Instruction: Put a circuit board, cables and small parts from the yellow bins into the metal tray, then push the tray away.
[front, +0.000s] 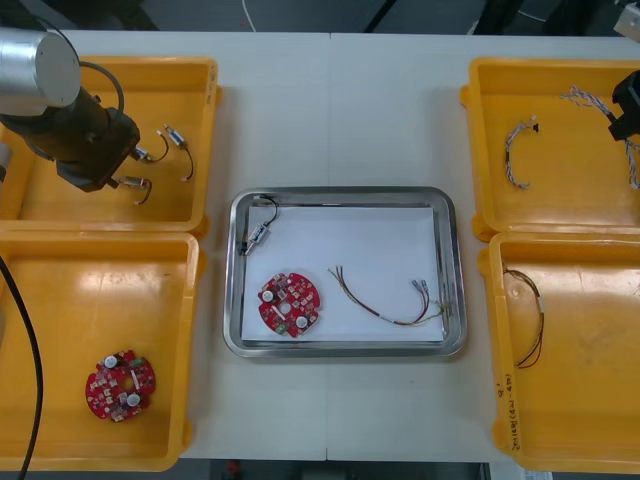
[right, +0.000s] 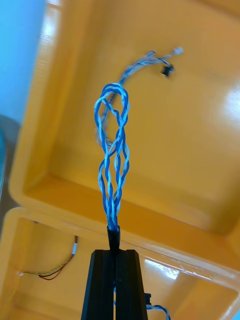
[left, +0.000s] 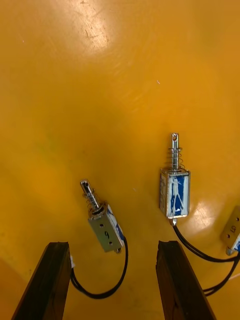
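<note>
Left hand (left: 112, 244): wide open and holding nothing, low over the floor of the far left bin (front: 195, 110). A small metal part (left: 105, 227) lies tilted in the gap, touching neither finger as far as I can see.
Neighbours: a second metal part (left: 175, 192) sits just beyond one finger and a third part (left: 232, 235) further out, with their black leads trailing close together.
Right hand (right: 116, 254): clamped tight on the twisted blue and white cable (right: 112, 160), which runs from the fingertips out over the far right bin (right: 190, 150).
Spare cable (front: 515, 150): another twisted one, loose in that same bin, apart from the hand.
Metal tray (front: 340, 192): centre of the desk (front: 340, 110), between the bins, white inside. It carries a circuit board (front: 290, 303), a red and yellow cable (front: 390, 300) and a loaded part (front: 262, 228) on a black lead.
Near bins: a spare board (front: 120, 385) on the left and a thin cable (front: 530, 320) on the right.
Step in hand: loading, by my reading. The cable is gripped and the part is lined up.
Next move, left: close on the part's body, not its spring end or lead, so the neighbour isn't dragged along.
Next move, right: carry the cable to the tray and release it over bare white floor. It's floppy, so the tail must clear the bin wall.
Remaining: the push away is not yet done, and the tray sits mid-desk.
</note>
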